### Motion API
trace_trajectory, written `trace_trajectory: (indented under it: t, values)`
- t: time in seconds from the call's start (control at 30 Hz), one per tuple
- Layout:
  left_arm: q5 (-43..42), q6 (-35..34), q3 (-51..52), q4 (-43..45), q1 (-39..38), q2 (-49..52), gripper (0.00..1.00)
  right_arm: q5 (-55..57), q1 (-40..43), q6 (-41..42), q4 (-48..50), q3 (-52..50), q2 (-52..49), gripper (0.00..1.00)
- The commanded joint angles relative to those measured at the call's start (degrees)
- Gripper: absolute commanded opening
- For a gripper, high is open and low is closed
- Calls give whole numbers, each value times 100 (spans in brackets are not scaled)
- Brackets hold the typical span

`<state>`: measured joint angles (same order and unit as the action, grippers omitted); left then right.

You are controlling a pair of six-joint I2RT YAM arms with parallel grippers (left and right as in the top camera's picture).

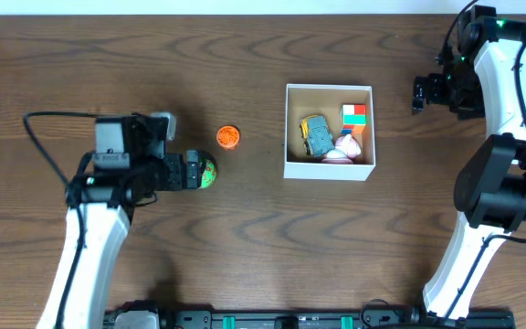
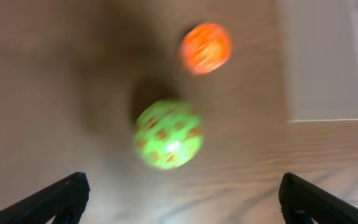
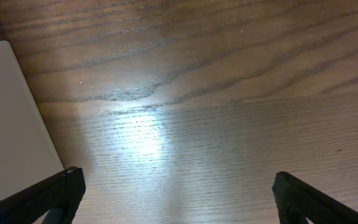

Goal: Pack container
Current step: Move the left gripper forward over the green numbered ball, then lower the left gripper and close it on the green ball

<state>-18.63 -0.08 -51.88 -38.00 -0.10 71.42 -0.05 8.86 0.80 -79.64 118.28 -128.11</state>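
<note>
Ahead of the left tool (image 2: 182, 186), centred on its line of approach, a green ball (image 2: 168, 134) rests on the surface (image 1: 245, 247). Left tool state: fingers spread wide, nothing held. The ball sits beyond the fingertips, not between them. The left wrist view is blurred, so finer detail cannot be read.

An orange ball (image 1: 229, 137) lies near the green ball but apart from it, offset toward the far edge of the surface. The container (image 1: 329, 170) stands farther on in the direction the left tool faces, to the robot's right of both balls. It already holds a toy car (image 1: 316, 133), a colour-block cube (image 1: 354, 114) and a pink-and-white item (image 1: 345, 148).

Right tool (image 3: 179, 186) state: fingers wide apart, empty, over bare surface just beside the container's right wall.

Assessment: the left arm is the nearer one to both balls, since the container stands between them and the right tool. The green ball is round and has no long axis, so no wrist alignment should be needed. A straight advance should bring the ball between the fingers, and the carry would then continue the same way to the container.
</note>
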Motion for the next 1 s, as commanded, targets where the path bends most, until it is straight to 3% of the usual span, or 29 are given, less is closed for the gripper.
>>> trace_trajectory:
  t: [0.0,0.37,0.57,0.7,0.97]
  values:
    - [697,-323,-199,-122,2,151,98,0,-24,-66,0,-17,-17,99]
    - [754,-302,-197,258,-393,940,98,0,-24,-66,0,-17,-17,99]
    - [1663,-369,-199,339,-1010,1353,98,-2,-28,-66,-2,-17,-17,99]
    - [1825,-767,-195,317,-1049,1521,98,-2,-28,-66,-2,-15,-17,99]
    - [1823,-774,-192,374,-1049,1814,98,0,-26,-66,-2,-17,-17,99]
